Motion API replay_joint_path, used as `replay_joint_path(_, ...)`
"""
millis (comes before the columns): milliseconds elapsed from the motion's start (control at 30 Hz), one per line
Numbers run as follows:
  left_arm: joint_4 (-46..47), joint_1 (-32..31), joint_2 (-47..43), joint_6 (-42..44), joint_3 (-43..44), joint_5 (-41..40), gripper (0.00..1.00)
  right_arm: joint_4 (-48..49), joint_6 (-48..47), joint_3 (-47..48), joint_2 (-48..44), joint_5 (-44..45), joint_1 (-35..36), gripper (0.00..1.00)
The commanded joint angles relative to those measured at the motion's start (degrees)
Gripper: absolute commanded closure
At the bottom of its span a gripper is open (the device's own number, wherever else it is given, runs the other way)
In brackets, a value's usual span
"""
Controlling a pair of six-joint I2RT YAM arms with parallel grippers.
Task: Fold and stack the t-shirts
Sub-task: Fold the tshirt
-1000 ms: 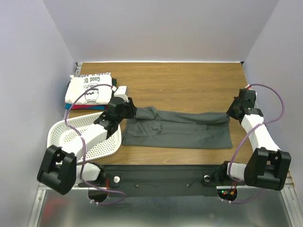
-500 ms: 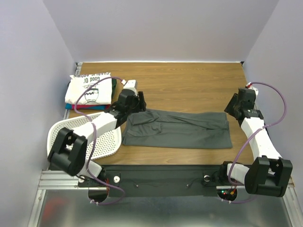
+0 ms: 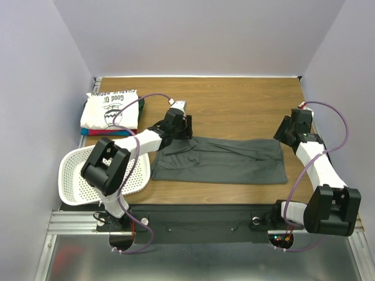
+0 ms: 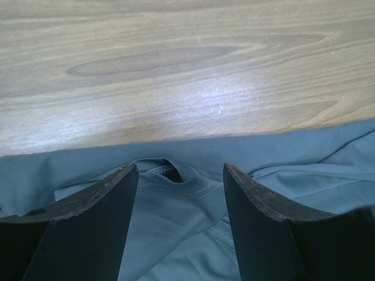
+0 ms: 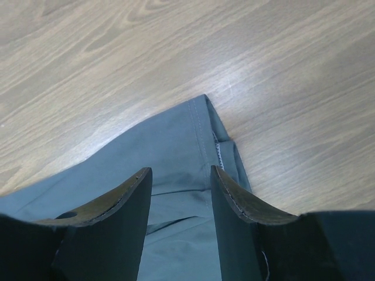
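Note:
A dark charcoal-grey t-shirt (image 3: pixel 220 161) lies folded into a long band across the middle of the table. My left gripper (image 3: pixel 187 129) hovers over its far left end. In the left wrist view that gripper (image 4: pixel 180 171) is open, its fingers apart above the collar (image 4: pixel 176 175) with nothing held. My right gripper (image 3: pixel 280 133) is above the band's far right corner. In the right wrist view it (image 5: pixel 180 171) is open over the hemmed corner (image 5: pixel 205 126). A stack of folded t-shirts (image 3: pixel 111 108) sits at the back left, with a white printed one on top and red and blue edges (image 3: pixel 102 132) below.
A white perforated basket (image 3: pixel 73 175) stands upright at the near left beside the left arm. Bare wooden tabletop (image 3: pixel 234 105) stretches behind the shirt. Pale walls close in both sides and the back.
Both grippers have opened and let go of the grey shirt's far edge, which now lies flat. The left gripper has moved right; the right gripper has barely moved.

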Motion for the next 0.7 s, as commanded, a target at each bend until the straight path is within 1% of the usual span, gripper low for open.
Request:
replay_joint_path(0,-1.67,-1.05,1.70,0.29,2.82,0.32,0.29,3.55,-0.29,1.54,0.00,-0.81,0.72,0.49)
replay_joint_path(67,-2.03,-1.23,2.58,0.21,2.99,-0.12,0.30,3.64,-0.38,1.45,-0.17,-1.08,0.81,0.49)
replay_joint_path(167,-2.29,-1.49,2.94,0.03,2.99,-0.47,0.53,3.64,-0.38,1.45,-0.61,-1.16,0.90,0.49)
replay_joint_path(200,-2.29,-1.49,2.94,0.03,2.91,-0.56,0.62,3.73,-0.38,1.28,-0.61,-1.16,0.99,0.49)
replay_joint_path(233,-2.21,-1.58,2.85,-0.06,2.82,-0.65,0.77,3.73,-0.38,1.28,-0.70,-1.25,0.99,0.49)
replay_joint_path(300,-2.03,-1.75,2.67,-0.23,2.64,-0.47,0.84,3.73,-0.38,1.28,-0.70,-1.25,1.08,0.49)
replay_joint_path(333,-2.12,-1.75,2.50,-0.15,2.64,-0.47,0.91,3.81,-0.38,1.10,-0.70,-1.34,1.16,0.49)
replay_joint_path(400,-2.20,-2.19,2.06,-0.49,2.38,-1.00,0.96,3.82,-0.38,1.10,-0.79,-1.34,1.25,0.49)
replay_joint_path(433,-2.47,-2.45,1.80,-0.76,2.20,-1.87,1.00,3.82,-0.38,0.93,-0.79,-1.43,1.34,0.49)
replay_joint_path(500,-2.99,-3.59,0.22,-2.16,1.59,-3.54,1.00,3.82,-0.38,0.93,-0.88,-1.43,1.43,0.50)
replay_joint_path(667,-5.45,-7.55,-3.38,-6.90,-1.48,-10.83,1.00,3.82,-0.46,1.01,-0.53,-1.95,1.78,0.49)
